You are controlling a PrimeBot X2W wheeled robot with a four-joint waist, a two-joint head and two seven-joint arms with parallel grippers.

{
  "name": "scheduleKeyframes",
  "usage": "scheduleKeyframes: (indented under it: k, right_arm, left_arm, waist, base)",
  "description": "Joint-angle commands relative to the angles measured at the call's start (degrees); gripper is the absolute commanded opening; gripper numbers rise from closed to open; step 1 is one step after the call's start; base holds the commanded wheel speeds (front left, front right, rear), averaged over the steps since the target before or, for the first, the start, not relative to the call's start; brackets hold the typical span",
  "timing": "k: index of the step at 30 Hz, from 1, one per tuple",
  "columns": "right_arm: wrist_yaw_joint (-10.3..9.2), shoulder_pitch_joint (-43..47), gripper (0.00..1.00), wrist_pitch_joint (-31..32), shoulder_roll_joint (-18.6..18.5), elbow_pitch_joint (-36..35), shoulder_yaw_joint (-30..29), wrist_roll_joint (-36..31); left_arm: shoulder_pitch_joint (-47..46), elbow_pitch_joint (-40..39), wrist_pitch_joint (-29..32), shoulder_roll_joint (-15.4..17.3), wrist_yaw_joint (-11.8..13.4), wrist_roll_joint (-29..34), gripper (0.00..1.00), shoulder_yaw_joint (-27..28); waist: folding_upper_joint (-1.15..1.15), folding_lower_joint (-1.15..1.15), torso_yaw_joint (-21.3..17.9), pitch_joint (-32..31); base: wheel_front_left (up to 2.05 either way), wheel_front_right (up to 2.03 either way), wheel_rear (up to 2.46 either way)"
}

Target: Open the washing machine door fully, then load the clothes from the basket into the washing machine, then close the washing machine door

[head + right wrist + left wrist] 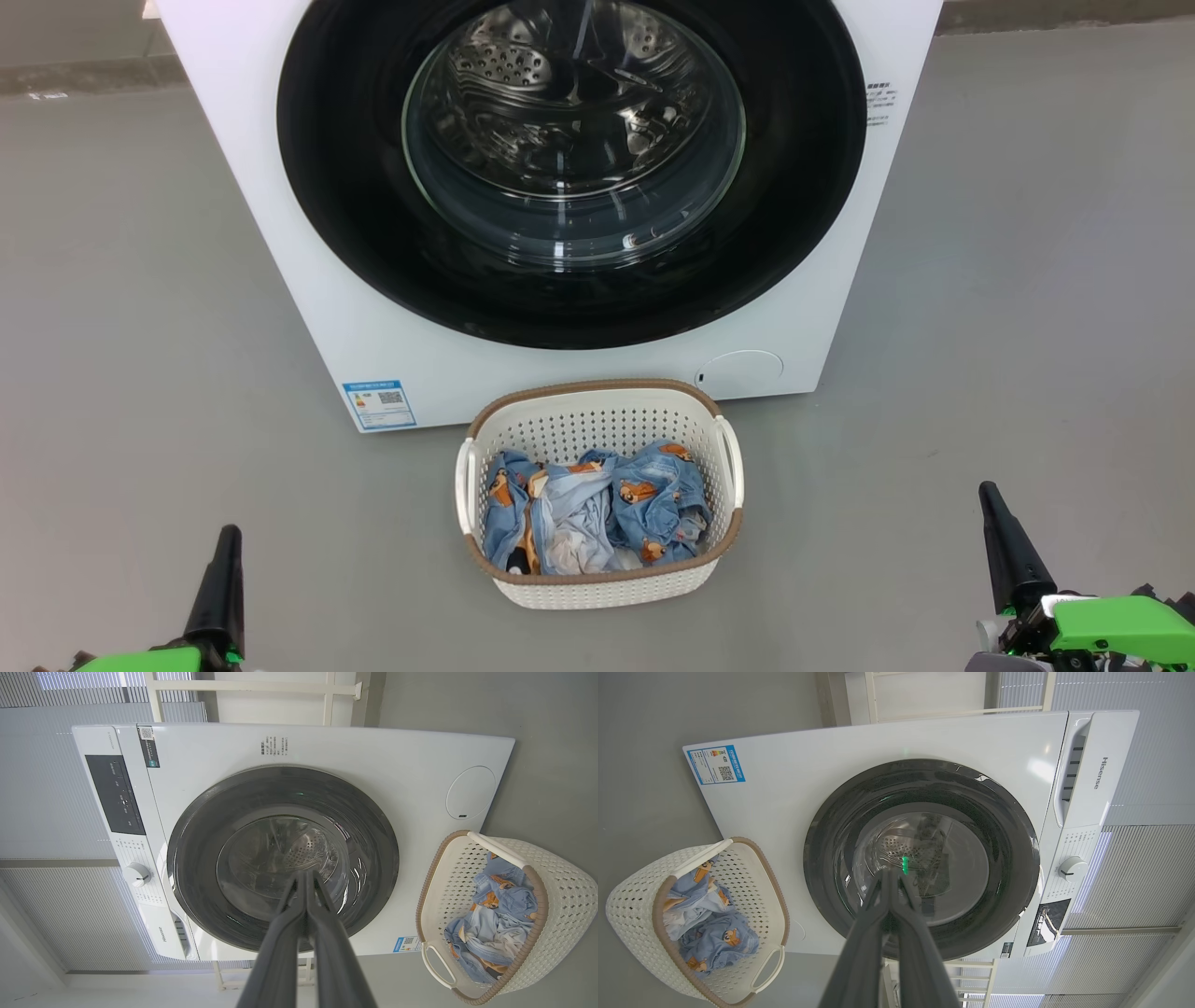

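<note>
The white washing machine (392,355) stands ahead, its round black door (345,215) flat against the front and shut, steel drum visible through the glass. On the floor in front sits the cream basket (597,583) holding the blue printed clothes (597,509). My left gripper (227,534) is at the lower left and my right gripper (987,489) at the lower right, both shut and empty, well short of basket and door. In the wrist views each pair of fingers (889,877) (304,877) points at the door (1008,858) (196,849), tips together.
Grey floor (1027,280) lies on both sides of the machine and basket. The control panel with a dial (1071,869) runs along the machine's top. A pale frame and slatted blinds (46,788) stand behind it.
</note>
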Motion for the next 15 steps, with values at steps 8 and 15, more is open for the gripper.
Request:
scheduleKeyframes:
  k: [8, 15]
  right_arm:
    - [-0.06, -2.35, 0.00, 0.42, -0.28, -1.42, 1.38, -0.17]
    - [-0.06, -2.35, 0.00, 0.42, -0.28, -1.42, 1.38, -0.17]
  left_arm:
    - [-2.25, -1.13, 0.18, 0.89, -0.61, 0.23, 0.00, 1.86]
    - [-2.25, -1.13, 0.18, 0.89, -0.61, 0.23, 0.00, 1.86]
  waist:
    - [0.00, 0.00, 0.00, 0.00]
    - [0.00, 0.00, 0.00, 0.00]
  base:
    - [0.00, 0.00, 0.00]
    - [0.00, 0.00, 0.00]
